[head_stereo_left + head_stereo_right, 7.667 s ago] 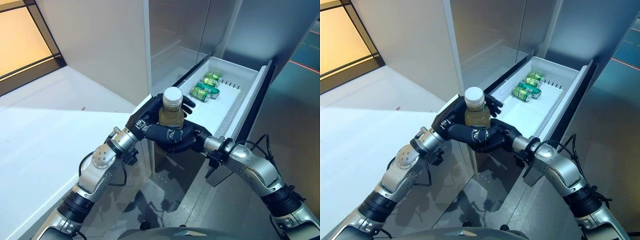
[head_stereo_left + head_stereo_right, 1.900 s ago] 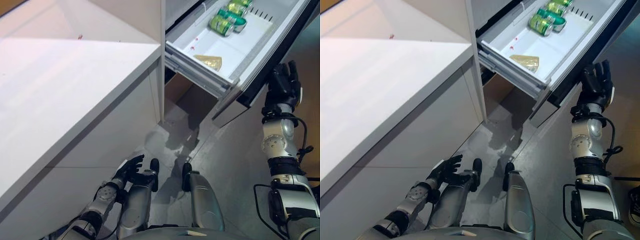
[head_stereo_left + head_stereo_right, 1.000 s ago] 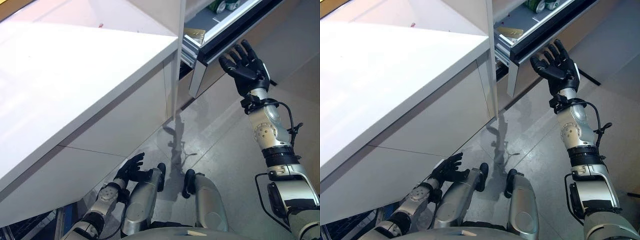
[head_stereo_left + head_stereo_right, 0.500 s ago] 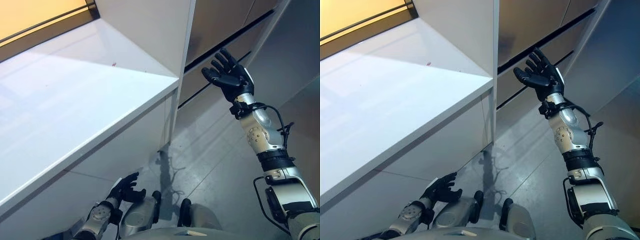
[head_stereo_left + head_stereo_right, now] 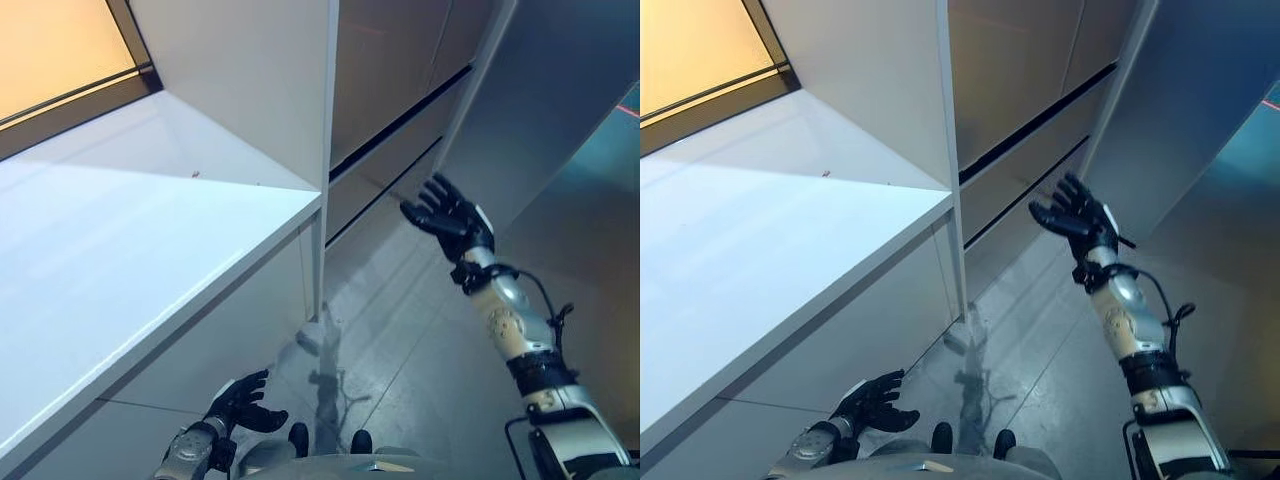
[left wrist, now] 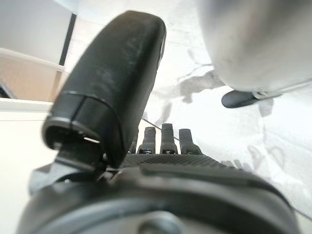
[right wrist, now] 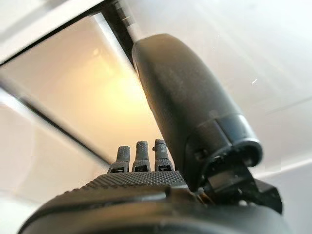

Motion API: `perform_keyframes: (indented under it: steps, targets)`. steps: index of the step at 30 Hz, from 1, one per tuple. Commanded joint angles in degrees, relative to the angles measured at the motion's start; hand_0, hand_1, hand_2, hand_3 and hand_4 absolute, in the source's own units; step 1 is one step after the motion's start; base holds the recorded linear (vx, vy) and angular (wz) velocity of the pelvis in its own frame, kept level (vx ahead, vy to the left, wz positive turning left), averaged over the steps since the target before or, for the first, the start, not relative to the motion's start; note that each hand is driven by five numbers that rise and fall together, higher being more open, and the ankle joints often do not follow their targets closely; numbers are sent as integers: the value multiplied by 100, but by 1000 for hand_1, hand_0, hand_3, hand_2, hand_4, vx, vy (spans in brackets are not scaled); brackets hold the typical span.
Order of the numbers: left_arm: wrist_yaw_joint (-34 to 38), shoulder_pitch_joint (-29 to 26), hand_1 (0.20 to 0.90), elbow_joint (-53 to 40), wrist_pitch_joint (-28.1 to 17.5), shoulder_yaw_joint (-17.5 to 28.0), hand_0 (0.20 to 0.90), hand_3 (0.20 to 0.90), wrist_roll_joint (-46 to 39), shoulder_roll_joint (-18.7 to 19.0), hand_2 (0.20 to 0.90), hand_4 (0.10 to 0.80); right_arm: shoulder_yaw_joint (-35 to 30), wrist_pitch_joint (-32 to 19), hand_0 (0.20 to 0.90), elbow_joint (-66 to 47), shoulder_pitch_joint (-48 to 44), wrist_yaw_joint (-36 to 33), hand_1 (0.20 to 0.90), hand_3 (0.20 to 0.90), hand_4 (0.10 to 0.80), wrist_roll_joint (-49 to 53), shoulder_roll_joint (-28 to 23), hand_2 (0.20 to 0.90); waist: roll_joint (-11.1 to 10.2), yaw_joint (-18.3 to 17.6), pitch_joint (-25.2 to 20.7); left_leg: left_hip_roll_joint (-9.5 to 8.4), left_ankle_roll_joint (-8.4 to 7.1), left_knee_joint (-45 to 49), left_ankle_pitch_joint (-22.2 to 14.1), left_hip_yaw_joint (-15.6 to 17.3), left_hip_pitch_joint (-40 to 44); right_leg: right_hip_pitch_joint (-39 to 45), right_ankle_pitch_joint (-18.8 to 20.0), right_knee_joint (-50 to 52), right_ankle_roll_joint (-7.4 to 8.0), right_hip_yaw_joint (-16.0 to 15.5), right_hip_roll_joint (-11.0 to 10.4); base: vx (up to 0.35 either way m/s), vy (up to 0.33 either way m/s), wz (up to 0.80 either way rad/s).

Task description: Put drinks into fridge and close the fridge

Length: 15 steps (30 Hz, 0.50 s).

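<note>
The fridge's steel drawer fronts (image 5: 385, 150) stand flush and shut, with dark gaps between them, to the right of the white counter. My right hand (image 5: 450, 218) is raised in front of the lower drawer front with straight, spread fingers and holds nothing; it seems a little apart from the steel. In the right wrist view its thumb (image 7: 185, 122) and straight fingers point at the fridge front. My left hand (image 5: 238, 402) hangs low by the counter's base, fingers relaxed and empty; its thumb (image 6: 117, 83) shows in the left wrist view above the grey floor.
A long white counter (image 5: 120, 260) runs along my left, its corner next to the fridge. A white panel (image 5: 250, 90) rises behind it. A tall grey fridge side (image 5: 560, 110) stands to the right. Grey tiled floor (image 5: 400, 340) lies in front.
The open drawer with green cans and a bottle has been pushed shut by my right hand. The hand has since moved back from the front. The camera has tilted up.
</note>
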Motion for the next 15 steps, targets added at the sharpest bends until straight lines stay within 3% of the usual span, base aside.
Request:
perform_keyframes:
  steps: [1,11,15]
  targets:
    - [24,-68,900,253,-163,214,900,900,-388,-141,900,800,-116,-658,900,62,104,211,900,900,800,-357,92,900,7,-94,-350,61,-117,76,-271,502,-45,-68,440,-278,310,158,-128,-71,-56,-15]
    - [-54,-235,900,793,-10,583,900,900,-744,-355,900,800,247,-201,900,2928,882,430,900,900,800,-1215,820,900,55,-153,-427,231,-242,-244,-68,586,67,87,432,-458,257,13,-33,-51,-34,-3]
    - [-78,-317,900,1037,-109,595,900,900,-697,-441,900,800,273,-152,900,4214,981,351,900,900,800,-2293,941,900,93,-132,-404,239,-248,-204,-62,575,43,105,416,-441,238,-42,-36,-28,1,3]
